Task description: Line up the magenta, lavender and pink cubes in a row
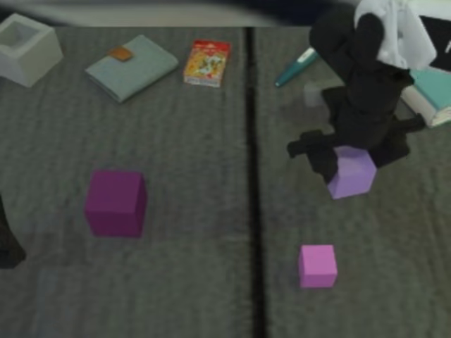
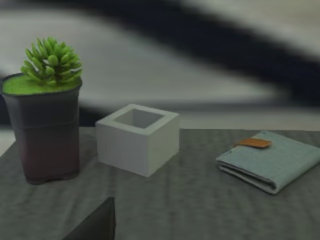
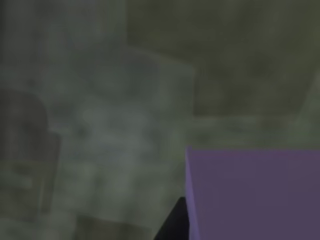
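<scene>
My right end effector (image 1: pixel 345 165) was clenched on the lavender (image 1: pixel 352 172), above the surface's (image 1: pixel 197 282) right half; a loose grip on its smooth, matte faces could let it slip or twist. The magenta (image 1: pixel 116 203), left, and pink cube (image 1: pixel 317 265), near front right, sat on the woven-looking cloth, sharp-edged.

My feeds look dim and evenly lit, shadows on the counter (image 1: pixel 176 282) faint. The right wrist view is murky, the lavender (image 3: pixel 255 195) up close. The left wrist background blurs.
</scene>
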Motion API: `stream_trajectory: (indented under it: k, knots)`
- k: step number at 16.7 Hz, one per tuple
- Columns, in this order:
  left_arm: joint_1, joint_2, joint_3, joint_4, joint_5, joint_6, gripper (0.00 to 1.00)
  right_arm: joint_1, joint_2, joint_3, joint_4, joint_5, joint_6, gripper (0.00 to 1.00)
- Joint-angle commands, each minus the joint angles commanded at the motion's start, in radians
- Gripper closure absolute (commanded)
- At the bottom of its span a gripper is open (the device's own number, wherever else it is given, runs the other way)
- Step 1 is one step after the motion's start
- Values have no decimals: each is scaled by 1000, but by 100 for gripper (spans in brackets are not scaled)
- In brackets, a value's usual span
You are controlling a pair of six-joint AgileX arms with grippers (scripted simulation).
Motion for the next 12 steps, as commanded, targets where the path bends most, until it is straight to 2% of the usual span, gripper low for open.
stream_trajectory:
  k: [5,7,12]
  knots:
    - [0,0,0,0,0,0,0,-3,1,1,-2,0,4,100]
    - [0,0,0,0,0,0,0,24,-1,3,-7,1,39,100]
    - [0,0,0,0,0,0,0,178,-22,-6,-33,6,288,100]
